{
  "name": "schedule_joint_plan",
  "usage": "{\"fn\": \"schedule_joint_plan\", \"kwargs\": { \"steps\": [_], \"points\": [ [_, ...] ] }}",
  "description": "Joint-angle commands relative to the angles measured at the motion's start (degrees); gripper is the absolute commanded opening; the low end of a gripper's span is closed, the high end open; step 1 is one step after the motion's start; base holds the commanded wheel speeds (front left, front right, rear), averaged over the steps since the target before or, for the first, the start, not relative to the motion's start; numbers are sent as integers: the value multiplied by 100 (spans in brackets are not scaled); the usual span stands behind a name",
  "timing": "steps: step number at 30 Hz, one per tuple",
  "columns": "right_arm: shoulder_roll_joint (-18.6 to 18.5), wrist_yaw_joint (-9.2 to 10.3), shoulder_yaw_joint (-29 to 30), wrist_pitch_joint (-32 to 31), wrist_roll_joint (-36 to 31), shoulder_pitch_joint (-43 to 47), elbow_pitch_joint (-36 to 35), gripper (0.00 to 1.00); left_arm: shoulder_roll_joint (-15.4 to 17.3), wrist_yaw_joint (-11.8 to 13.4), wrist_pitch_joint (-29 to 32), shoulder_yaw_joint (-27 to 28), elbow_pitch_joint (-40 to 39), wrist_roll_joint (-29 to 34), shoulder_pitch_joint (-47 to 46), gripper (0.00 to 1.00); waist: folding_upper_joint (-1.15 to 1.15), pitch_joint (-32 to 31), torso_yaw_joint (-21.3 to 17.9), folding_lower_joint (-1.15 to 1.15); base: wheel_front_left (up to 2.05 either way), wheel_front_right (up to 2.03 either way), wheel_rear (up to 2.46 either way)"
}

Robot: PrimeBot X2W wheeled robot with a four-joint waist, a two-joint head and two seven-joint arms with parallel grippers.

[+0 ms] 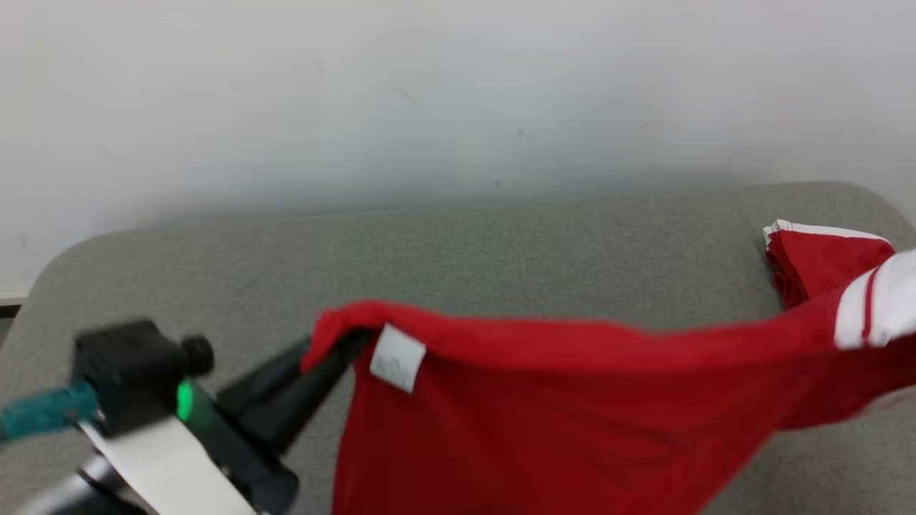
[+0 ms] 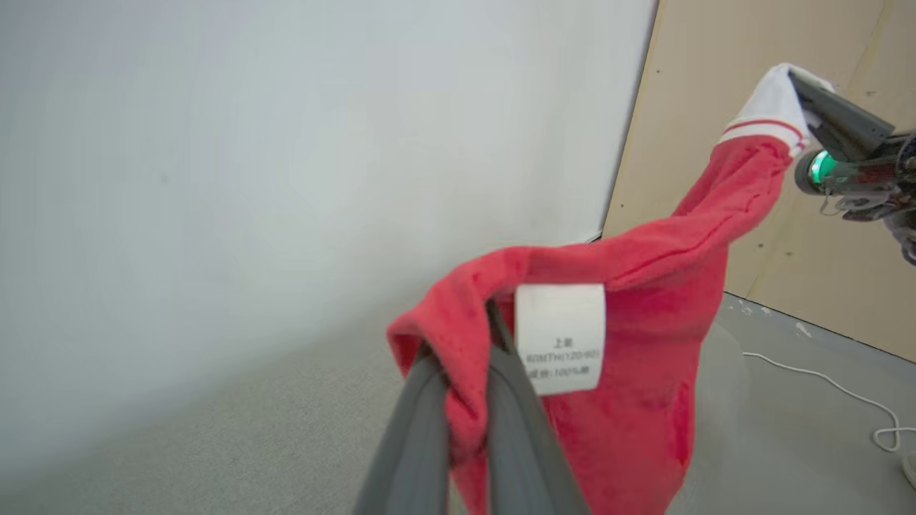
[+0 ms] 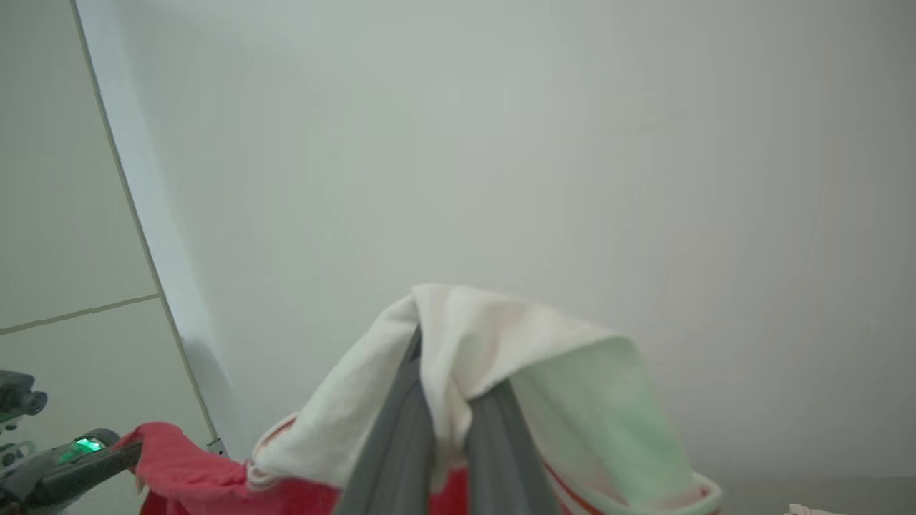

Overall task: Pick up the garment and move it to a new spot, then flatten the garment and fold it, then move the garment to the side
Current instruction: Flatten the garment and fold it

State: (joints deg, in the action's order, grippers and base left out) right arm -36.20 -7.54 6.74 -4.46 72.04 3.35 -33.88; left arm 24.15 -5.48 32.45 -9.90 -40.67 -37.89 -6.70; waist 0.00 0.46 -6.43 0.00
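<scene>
A red garment [image 1: 558,400] with white cuffs hangs stretched above the grey padded table [image 1: 501,250], held between both grippers. My left gripper [image 1: 343,350] is shut on a red edge beside the white label [image 1: 397,357]; the left wrist view shows the fingers [image 2: 422,429] pinching the cloth next to that label [image 2: 560,336]. My right gripper [image 3: 451,372] is shut on a white cuff [image 3: 501,329]. The left wrist view shows it at the upper right [image 2: 805,89], and the cuff [image 1: 876,300] shows at the head view's right edge. A separate folded red garment [image 1: 816,261] rests at the table's far right.
A plain white wall [image 1: 429,93] rises right behind the table. In the left wrist view a plywood panel [image 2: 687,86] stands past the table's end, and a white cable [image 2: 844,390] lies on the grey floor below it.
</scene>
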Motion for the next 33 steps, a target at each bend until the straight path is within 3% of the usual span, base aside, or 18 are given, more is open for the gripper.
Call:
{"fn": "schedule_joint_plan", "kwargs": {
  "steps": [1,5,9,12,17,18,19,22,23,29,33],
  "points": [
    [-109,13,237,-130,81,-262,-65,0,175,12,251,148,-49,-148,-438,0,0,128,-27,0,0,0,0],
    [-195,13,549,-561,150,-1013,-23,0,423,48,840,314,110,-486,-1464,0,0,466,-42,0,0,0,0],
    [-200,13,483,-999,62,-1778,288,0,517,38,1124,323,481,-585,-2246,0,0,843,-31,0,0,0,0],
    [119,14,255,-1581,-392,-3134,1155,0,603,-33,1263,155,1257,-375,-3363,0,0,1533,48,0,0,0,0],
    [867,14,-20,-2211,-1467,-5397,2356,0,432,-145,923,-287,2653,102,-5030,0,0,2508,195,0,0,0,0],
    [867,14,-20,-2211,-1467,-5397,2356,0,432,-145,923,-287,2653,102,-5030,0,0,2508,195,0,0,0,0],
    [1256,14,-8,-2315,-1958,-6419,2875,0,349,-160,578,-401,3317,345,-5823,0,0,2936,210,0,0,0,0],
    [1800,14,0,-2247,-2680,-7675,3626,0,205,-189,-155,-685,4366,813,-6863,0,0,3433,209,0,0,0,0],
    [1800,14,0,-2247,-2680,-7675,3626,0,205,-189,-155,-685,4366,813,-6863,0,0,3433,209,0,0,0,0],
    [2410,14,-87,-1690,-3415,-9123,4754,0,-78,-189,-1826,-1072,6276,1586,-8375,0,0,3977,131,0,0,0,0],
    [2592,14,-246,-1339,-3443,-9011,5162,0,-292,-189,-2629,-1277,7204,1699,-8575,0,0,4016,131,0,0,0,0]
  ]
}}
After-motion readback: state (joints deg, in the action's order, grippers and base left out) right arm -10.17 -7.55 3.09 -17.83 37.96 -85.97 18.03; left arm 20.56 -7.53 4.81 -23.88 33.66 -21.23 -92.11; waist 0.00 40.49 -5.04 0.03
